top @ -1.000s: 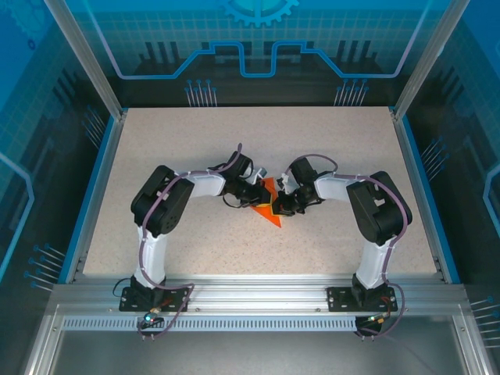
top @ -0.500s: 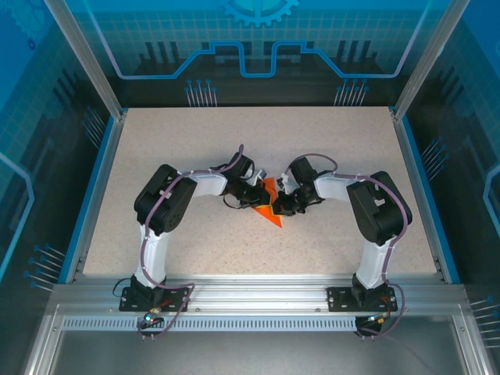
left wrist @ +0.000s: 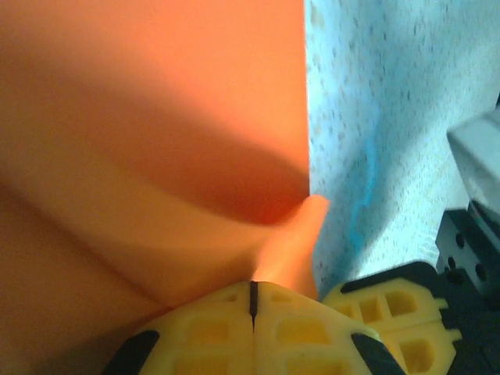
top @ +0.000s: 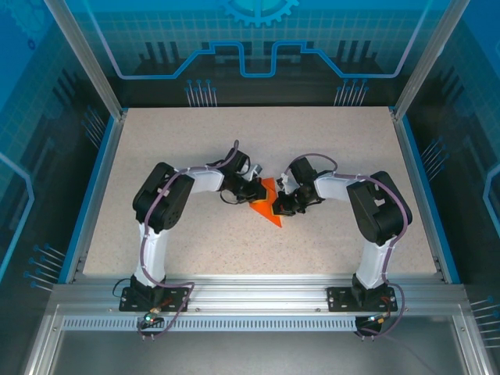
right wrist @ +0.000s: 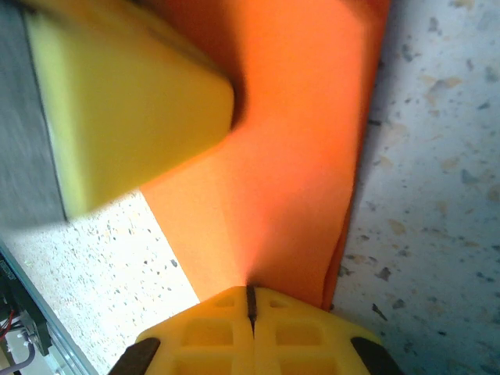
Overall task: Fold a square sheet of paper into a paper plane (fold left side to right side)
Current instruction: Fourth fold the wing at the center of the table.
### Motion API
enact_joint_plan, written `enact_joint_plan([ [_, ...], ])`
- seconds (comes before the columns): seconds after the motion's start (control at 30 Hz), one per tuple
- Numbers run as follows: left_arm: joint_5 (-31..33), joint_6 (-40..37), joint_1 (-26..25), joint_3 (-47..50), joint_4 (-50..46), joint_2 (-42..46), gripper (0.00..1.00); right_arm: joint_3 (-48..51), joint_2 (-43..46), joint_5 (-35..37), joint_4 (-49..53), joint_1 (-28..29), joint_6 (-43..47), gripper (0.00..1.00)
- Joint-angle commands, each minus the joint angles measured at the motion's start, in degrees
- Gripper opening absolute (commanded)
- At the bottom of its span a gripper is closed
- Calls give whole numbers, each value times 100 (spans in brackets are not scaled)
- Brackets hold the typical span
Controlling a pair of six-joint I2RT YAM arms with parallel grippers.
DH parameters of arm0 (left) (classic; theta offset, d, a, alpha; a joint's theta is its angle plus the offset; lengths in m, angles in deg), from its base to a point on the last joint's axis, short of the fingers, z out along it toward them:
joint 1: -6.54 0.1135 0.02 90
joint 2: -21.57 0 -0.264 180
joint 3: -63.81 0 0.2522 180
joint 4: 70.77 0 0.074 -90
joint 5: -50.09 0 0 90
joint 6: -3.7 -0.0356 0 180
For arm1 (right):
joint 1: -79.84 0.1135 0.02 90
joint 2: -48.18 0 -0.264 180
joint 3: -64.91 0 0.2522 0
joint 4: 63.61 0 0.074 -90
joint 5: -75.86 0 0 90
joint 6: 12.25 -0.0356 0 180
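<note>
Nearest, along the bottom of the top view, an aluminium rail (top: 250,291) is seen. Further up, the left arm (top: 160,205) and right arm (top: 380,207) are bent inward toward the middle of the speckled table (top: 156,141). That's where the orange paper sheet (top: 268,211) is found, partly folded, its sharp tip pointed to the lower right. The left gripper (top: 254,190) is set at its upper left, the right gripper (top: 280,205) at its right edge.

In the left wrist view, the yellow fingers (left wrist: 207,332) are pressed together at the bottom of the frame, with a curled bit of the sheet pinched in the seam. Same deal in the right wrist view: the fingers (right wrist: 211,336) are clamped onto the sheet's near edge. A blurry yellow finger (right wrist: 125,117) of the other gripper is seen at upper left.
</note>
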Motion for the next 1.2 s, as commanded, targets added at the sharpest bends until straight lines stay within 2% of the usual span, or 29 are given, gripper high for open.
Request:
enact_joint_plan([
  [0.0, 450, -254, 226, -225, -191, -150, 0, 353, -306, 953, 957, -137, 111, 0],
  [0.53, 792, -481, 741, -526, -426, -354, 0, 456, -245, 897, 939, -136, 98, 0],
  [1.17, 790, -470, 1248, -1186, -772, -700, 0, 560, -245, 733, 785, -76, -34, 0],
])
